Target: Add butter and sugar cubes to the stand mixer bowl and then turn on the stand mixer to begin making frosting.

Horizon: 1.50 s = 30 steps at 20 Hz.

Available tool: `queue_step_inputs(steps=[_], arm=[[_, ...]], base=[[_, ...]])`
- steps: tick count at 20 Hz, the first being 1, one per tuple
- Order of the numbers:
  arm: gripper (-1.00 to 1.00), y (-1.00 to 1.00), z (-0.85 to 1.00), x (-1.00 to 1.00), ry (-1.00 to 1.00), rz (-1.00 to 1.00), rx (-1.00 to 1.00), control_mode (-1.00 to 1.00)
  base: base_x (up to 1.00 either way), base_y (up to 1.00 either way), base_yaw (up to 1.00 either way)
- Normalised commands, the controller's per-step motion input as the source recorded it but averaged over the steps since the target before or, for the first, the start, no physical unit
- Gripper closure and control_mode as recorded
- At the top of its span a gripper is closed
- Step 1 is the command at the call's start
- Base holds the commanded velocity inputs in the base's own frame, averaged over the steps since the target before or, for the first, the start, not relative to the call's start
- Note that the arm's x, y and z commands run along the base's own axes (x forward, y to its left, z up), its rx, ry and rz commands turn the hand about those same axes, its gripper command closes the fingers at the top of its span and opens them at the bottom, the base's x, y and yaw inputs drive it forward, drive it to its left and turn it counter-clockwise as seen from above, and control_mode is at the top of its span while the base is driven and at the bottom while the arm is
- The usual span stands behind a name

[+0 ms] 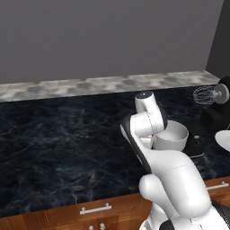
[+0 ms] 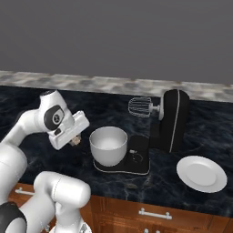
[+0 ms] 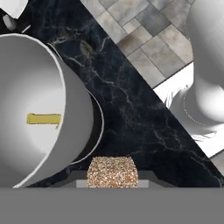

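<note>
Between our gripper's (image 3: pixel 112 183) fingers sits a speckled tan-brown sugar cube (image 3: pixel 112 171), grainy and square-edged; the jaws are narrowed and clamped on its sides. Seen from the right base camera, the gripper (image 2: pixel 75 140) hangs just beside the stand mixer bowl (image 2: pixel 108 144), on its left and near rim height, with the cube (image 2: pixel 76 140) showing at its tip. We see the bowl as deep, rounded, smooth pale grey metal, and a flat yellow stick of butter (image 3: pixel 43 118) lies on its bottom. It stands on the flat black base of the stand mixer (image 2: pixel 170 120), whose rounded head is tilted back with the silver wire whisk (image 2: pixel 139 107) raised above the bowl. Further right, a round white plate (image 2: pixel 201 174) lies on the dark veined marble counter (image 2: pixel 41 109).
</note>
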Motion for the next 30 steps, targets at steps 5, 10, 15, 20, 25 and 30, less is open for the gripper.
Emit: queue_step_inputs(steps=[5, 10, 15, 20, 25, 30], arm=[[1.00, -0.12, 0.30, -0.01, 0.00, -0.07, -0.01, -1.00], [1.00, -0.15, 0.34, 0.00, 0.00, -0.07, -0.01, -1.00], [1.00, -0.28, 0.27, 0.00, 0.00, -0.06, 0.00, -1.00], [1.00, -0.37, 0.17, 0.00, 0.00, -0.03, 0.00, -1.00], [1.00, -0.44, 0.10, 0.02, 0.00, 0.00, 0.01, -1.00], [1.00, -0.13, -0.14, 0.29, 0.00, 0.00, 0.00, -1.00]], base=[[0.00, 0.00, 0.00], [0.00, 0.00, 0.00], [0.00, 0.00, 0.00], [0.00, 0.00, 0.00], [0.00, 0.00, 0.00], [0.00, 0.00, 0.00]])
